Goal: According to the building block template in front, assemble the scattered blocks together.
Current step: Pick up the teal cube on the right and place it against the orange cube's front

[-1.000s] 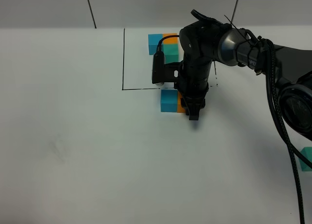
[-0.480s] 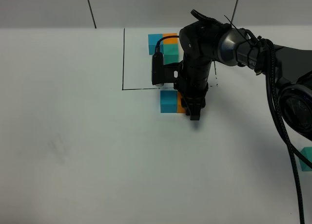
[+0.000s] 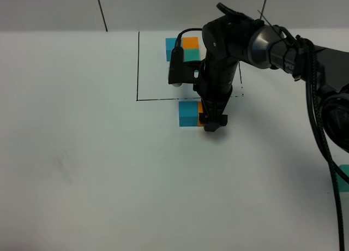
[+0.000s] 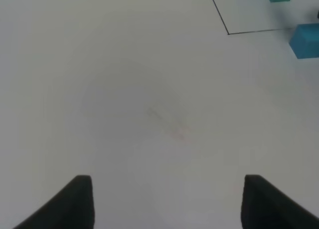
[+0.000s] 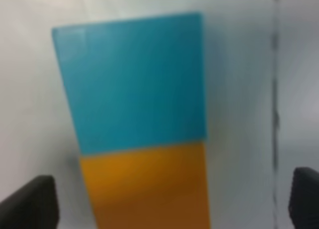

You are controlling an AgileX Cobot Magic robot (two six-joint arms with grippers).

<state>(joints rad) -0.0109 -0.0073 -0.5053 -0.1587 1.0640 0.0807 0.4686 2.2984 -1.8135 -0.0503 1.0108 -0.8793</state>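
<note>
Toward the far edge of the bench (image 3: 82,169), just outside the template (image 3: 175,46), the orange block (image 5: 149,189) touches the sky-blue block (image 3: 188,113) — the right end effector (image 3: 214,123) hangs over them, spread wide, gripping nothing.

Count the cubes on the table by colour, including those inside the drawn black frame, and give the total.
Sky-blue: 2, the framed sky-blue cube and the loose sky-blue cube.
Orange: 2, the framed orange cube and the loose orange cube.
Teal-green: 2, the framed teal-green cube and the loose teal-green cube at the right edge.
Total: 6.
</note>
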